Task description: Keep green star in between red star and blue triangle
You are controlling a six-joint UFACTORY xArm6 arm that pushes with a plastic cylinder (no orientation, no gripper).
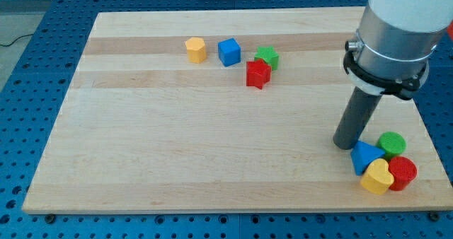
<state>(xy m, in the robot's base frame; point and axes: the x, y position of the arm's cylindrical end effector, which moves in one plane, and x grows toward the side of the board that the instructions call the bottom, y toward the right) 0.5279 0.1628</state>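
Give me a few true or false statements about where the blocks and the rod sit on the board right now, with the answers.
1. The green star touches the red star. True.
2. The blue triangle lies at the view's top left. False: bottom right.
3. My tip is beside the blue triangle. True.
4. The yellow hexagon sits right of the blue cube. False: left.

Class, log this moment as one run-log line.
my tip: touching blue triangle, view's lower right | green star: top centre, against red star | placement: not done
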